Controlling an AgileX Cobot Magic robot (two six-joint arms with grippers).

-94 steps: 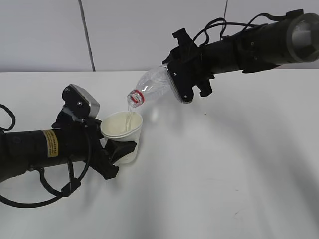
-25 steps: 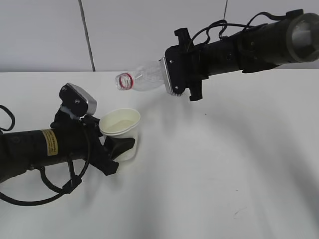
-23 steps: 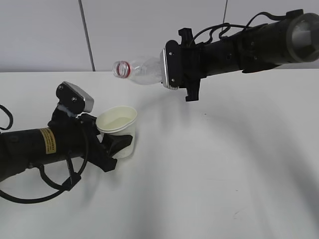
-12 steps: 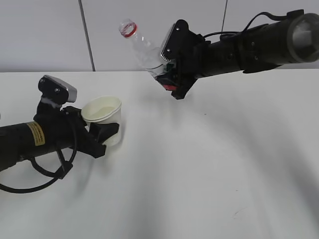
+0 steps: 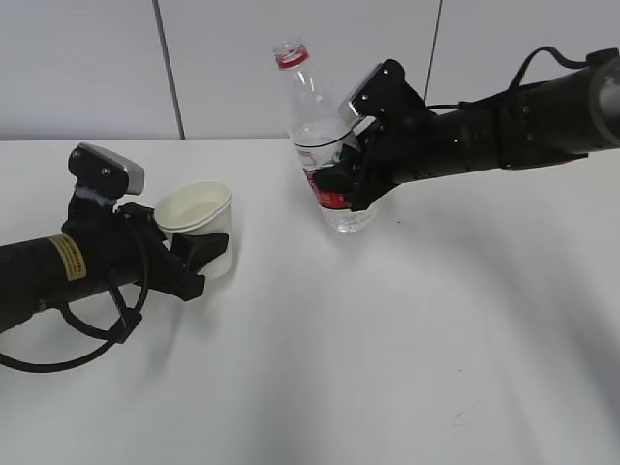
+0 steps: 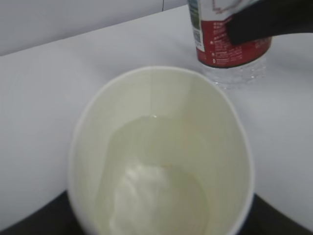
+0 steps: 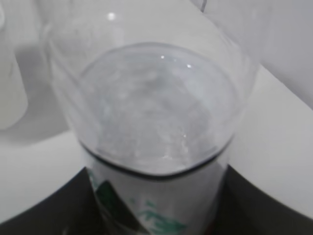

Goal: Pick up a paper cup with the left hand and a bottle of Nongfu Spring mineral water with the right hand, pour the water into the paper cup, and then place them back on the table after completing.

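Note:
My left gripper (image 5: 199,254) is shut on a white paper cup (image 5: 197,228) that stands upright low over the white table (image 5: 387,358) at the left. The left wrist view looks into the cup (image 6: 161,156); clear water (image 6: 161,186) lies in its bottom. My right gripper (image 5: 354,184) is shut on the clear Nongfu Spring bottle (image 5: 315,126) with a red label, held upright with its base at or just above the table. The bottle also shows in the left wrist view (image 6: 230,44) and fills the right wrist view (image 7: 156,122).
A grey wall with vertical seams (image 5: 167,68) runs behind the table's far edge. Open white tabletop lies in front and to the right of both arms.
The bottle has swung from tilted, neck left, to upright and come down towards the table. My left arm has drawn the cup back to the left.

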